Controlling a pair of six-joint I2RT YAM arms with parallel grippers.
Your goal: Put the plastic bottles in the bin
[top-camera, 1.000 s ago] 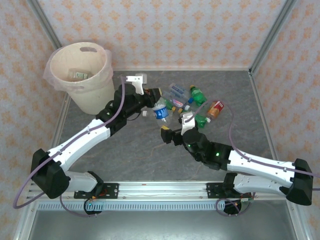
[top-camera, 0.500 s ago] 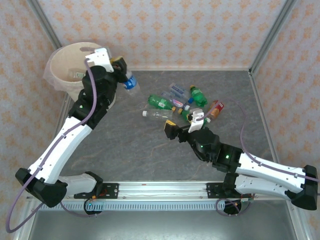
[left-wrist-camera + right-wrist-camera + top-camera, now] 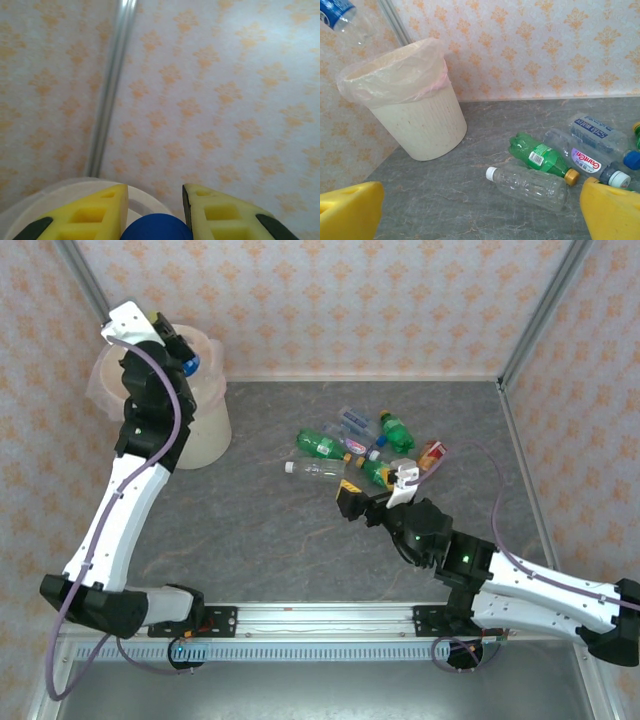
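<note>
The bin (image 3: 420, 125) is matt cream plastic, finely ribbed and lightly speckled. Its liner (image 3: 390, 75) is thin translucent film, crinkled and faintly shiny. The bench (image 3: 470, 210) has a smooth grey stone-look top with a soft sheen. The clear bottle (image 3: 532, 186) is ridged see-through plastic with a white cap. The green bottle (image 3: 540, 155) is glossy and has a paper-like label. The blue-labelled bottle (image 3: 342, 17) is clear plastic too. The walls (image 3: 545, 45) look like matt printed wallpaper and the corner posts (image 3: 545, 310) like brushed metal. The right gripper (image 3: 480, 195) has fingers (image 3: 350, 210) of matt yellow plastic. The arm shells (image 3: 120, 510) are smooth white plastic.
</note>
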